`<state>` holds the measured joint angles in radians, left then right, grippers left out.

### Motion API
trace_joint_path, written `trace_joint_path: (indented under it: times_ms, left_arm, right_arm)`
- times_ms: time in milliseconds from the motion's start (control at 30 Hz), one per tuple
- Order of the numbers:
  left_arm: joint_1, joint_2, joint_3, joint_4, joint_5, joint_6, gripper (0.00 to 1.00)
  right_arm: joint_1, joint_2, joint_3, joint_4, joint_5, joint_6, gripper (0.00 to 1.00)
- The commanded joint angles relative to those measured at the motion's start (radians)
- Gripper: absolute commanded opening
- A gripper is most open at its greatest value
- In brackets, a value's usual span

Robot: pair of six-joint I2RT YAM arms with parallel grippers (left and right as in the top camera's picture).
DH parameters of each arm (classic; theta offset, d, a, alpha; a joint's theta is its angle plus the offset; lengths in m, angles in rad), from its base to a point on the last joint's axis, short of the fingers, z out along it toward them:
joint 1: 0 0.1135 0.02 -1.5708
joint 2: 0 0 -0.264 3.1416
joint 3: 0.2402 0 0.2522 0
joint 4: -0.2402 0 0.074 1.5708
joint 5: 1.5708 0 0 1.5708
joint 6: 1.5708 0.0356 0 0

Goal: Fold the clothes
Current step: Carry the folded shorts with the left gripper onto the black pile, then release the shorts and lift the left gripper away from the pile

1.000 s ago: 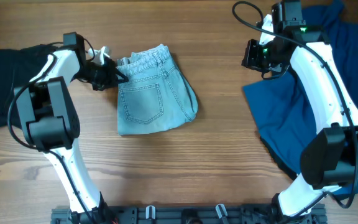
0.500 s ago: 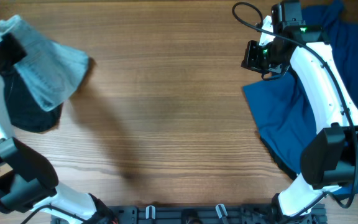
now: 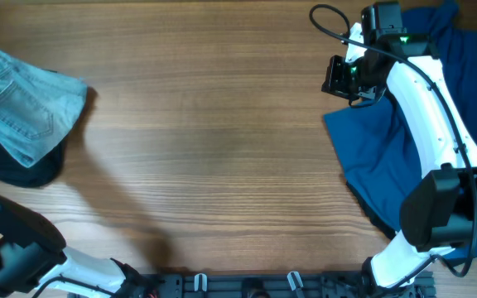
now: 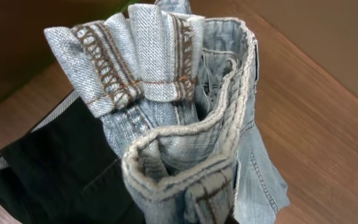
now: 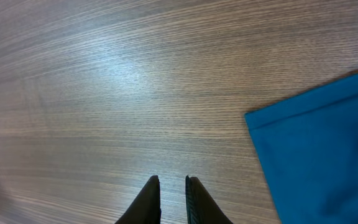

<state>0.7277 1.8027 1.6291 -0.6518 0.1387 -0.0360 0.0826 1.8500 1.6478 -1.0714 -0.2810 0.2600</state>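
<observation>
The pale denim shorts hang bunched at the table's far left edge, over a black garment. In the left wrist view the shorts' waistband fills the frame right at my left jaws, which are hidden under the cloth and are starting to open. The black garment lies below. My right gripper hovers empty over bare wood at the back right, its fingers close together with a thin gap. A dark blue garment lies spread beside it, with its corner in the right wrist view.
The wooden table spans the middle. My right arm lies over the blue garment. The left arm's base stands at the front left.
My left gripper has carried the denim shorts from the table's middle to the far left, over the black garment, and lifted them. The right arm has not moved.
</observation>
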Motion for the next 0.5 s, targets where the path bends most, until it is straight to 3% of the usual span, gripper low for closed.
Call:
trace_joint_path:
  times_ms: [0,100,167,233,333,467]
  left_arm:
    - [0.051,-0.011,0.026,-0.019,-0.008,-0.002,0.15]
    - [0.091,-0.009,0.026,-0.018,-0.007,-0.002,0.32]
    - [0.113,-0.009,0.026,-0.018,-0.007,-0.01,0.58]
    - [0.126,-0.009,0.026,-0.018,0.003,-0.033,0.7]
    - [0.125,-0.006,0.026,-0.018,0.05,-0.032,0.68]
    - [0.124,0.026,0.026,-0.019,0.246,-0.032,0.51]
  right_arm:
    - [0.0,-0.023,-0.005,-0.011,-0.015,0.002,0.15]
    - [0.0,-0.023,-0.005,-0.016,-0.012,0.002,0.15]
    - [0.0,-0.023,-0.005,-0.018,-0.012,0.002,0.15]
    - [0.0,-0.023,-0.005,-0.018,-0.012,0.002,0.15]
    - [0.0,-0.023,-0.005,-0.018,-0.012,0.002,0.15]
    - [0.0,-0.023,-0.005,-0.018,-0.012,0.004,0.15]
